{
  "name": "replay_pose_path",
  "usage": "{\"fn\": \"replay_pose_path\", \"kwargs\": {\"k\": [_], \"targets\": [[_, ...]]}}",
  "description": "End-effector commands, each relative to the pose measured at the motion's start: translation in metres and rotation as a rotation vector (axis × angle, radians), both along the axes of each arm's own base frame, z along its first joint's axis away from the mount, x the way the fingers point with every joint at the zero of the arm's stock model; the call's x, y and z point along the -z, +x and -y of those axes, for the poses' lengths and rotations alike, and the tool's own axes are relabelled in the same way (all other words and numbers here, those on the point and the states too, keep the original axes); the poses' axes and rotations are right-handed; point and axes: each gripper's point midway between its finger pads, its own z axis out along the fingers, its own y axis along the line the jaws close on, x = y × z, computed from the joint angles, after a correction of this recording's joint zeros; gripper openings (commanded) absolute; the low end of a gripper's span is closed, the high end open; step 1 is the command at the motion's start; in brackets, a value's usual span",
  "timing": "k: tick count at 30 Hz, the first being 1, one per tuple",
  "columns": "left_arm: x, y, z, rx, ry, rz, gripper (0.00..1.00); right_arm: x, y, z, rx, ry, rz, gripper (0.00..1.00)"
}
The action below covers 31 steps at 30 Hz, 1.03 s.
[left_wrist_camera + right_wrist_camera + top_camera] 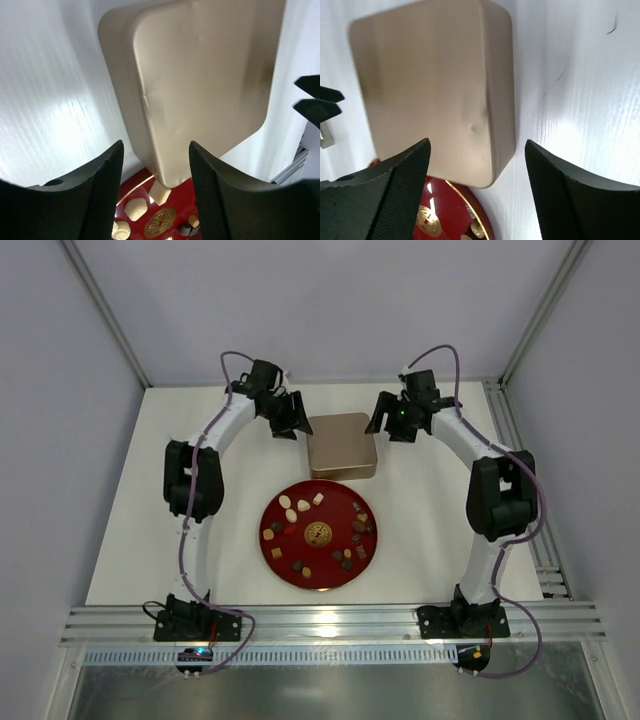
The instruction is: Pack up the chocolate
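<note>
Several small chocolates, cream, tan and dark brown, lie on a round red plate with a gold emblem. A closed gold box sits just behind the plate. My left gripper is open beside the box's left edge; the box and cream chocolates show between its fingers. My right gripper is open beside the box's right edge; its view shows the box and the plate's rim. Neither holds anything.
The white table is bounded by an aluminium frame rail at the front and a rail along the right side. Grey walls close in behind and at both sides.
</note>
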Motion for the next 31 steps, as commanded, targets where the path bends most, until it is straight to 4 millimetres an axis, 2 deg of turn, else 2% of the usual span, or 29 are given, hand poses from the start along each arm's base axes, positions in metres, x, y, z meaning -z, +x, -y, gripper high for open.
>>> {"fn": "replay_pose_path", "kwargs": {"k": [1,2,3,4,5,6,7,8,9,10,11,12,13,14,15,16,17,18,19,21,22,24,31], "targets": [[-0.067,0.004,-0.006,0.006,0.000,0.142,0.55,-0.103,0.011,0.012,0.041,0.018,0.253,0.79],[-0.074,0.000,-0.008,0.002,0.002,0.153,0.55,-0.127,0.004,0.014,0.047,0.027,0.307,0.81],[-0.096,-0.006,-0.012,-0.004,-0.006,0.194,0.55,-0.136,0.000,0.016,0.053,0.023,0.327,0.82],[-0.109,-0.010,-0.013,-0.007,-0.010,0.226,0.55,-0.140,-0.006,0.020,0.060,0.022,0.338,0.83],[-0.105,-0.023,-0.017,-0.010,0.002,0.209,0.56,-0.150,-0.012,0.021,0.063,0.027,0.364,0.84],[-0.109,-0.028,-0.021,-0.019,0.013,0.226,0.56,-0.178,-0.025,0.027,0.077,0.031,0.430,0.85],[-0.139,-0.045,-0.023,-0.016,0.000,0.292,0.56,-0.174,-0.035,0.032,0.084,0.020,0.431,0.85],[-0.144,-0.055,-0.025,-0.015,0.006,0.309,0.56,-0.182,-0.044,0.035,0.093,0.018,0.454,0.86],[-0.129,-0.073,-0.032,-0.020,0.032,0.280,0.56,-0.210,-0.063,0.042,0.107,0.028,0.529,0.87],[-0.155,-0.091,-0.037,-0.023,0.015,0.347,0.56,-0.199,-0.074,0.047,0.117,0.014,0.517,0.88],[-0.164,-0.102,-0.039,-0.026,0.006,0.380,0.56,-0.207,-0.085,0.050,0.120,0.021,0.553,0.90],[-0.147,-0.118,-0.046,-0.029,0.020,0.349,0.56,-0.209,-0.096,0.053,0.127,0.021,0.567,0.90],[-0.151,-0.128,-0.050,-0.033,0.015,0.367,0.57,-0.214,-0.118,0.059,0.134,0.024,0.601,0.91],[-0.174,-0.147,-0.057,-0.035,-0.003,0.443,0.57,-0.212,-0.127,0.063,0.138,0.021,0.611,0.92],[-0.177,-0.157,-0.062,-0.035,-0.001,0.465,0.57,-0.211,-0.137,0.066,0.145,0.018,0.620,0.92],[-0.168,-0.169,-0.070,-0.042,0.016,0.461,0.57,-0.209,-0.156,0.071,0.150,0.016,0.646,0.93],[-0.183,-0.185,-0.076,-0.043,0.000,0.513,0.58,-0.204,-0.164,0.077,0.163,-0.001,0.647,0.94],[-0.187,-0.194,-0.079,-0.043,-0.009,0.533,0.59,-0.191,-0.172,0.082,0.173,-0.016,0.633,0.94],[-0.175,-0.203,-0.082,-0.040,0.001,0.519,0.58,-0.197,-0.185,0.087,0.185,-0.017,0.670,0.95],[-0.181,-0.221,-0.091,-0.049,-0.007,0.556,0.59,-0.184,-0.196,0.097,0.223,-0.039,0.660,0.96],[-0.172,-0.226,-0.094,-0.053,0.002,0.547,0.59,-0.188,-0.205,0.103,0.250,-0.044,0.688,0.98],[-0.174,-0.237,-0.098,-0.064,-0.009,0.561,0.59,-0.181,-0.211,0.105,0.243,-0.055,0.687,0.98],[-0.169,-0.247,-0.098,-0.060,-0.026,0.548,0.59,-0.178,-0.213,0.104,0.237,-0.052,0.680,0.98]]}}
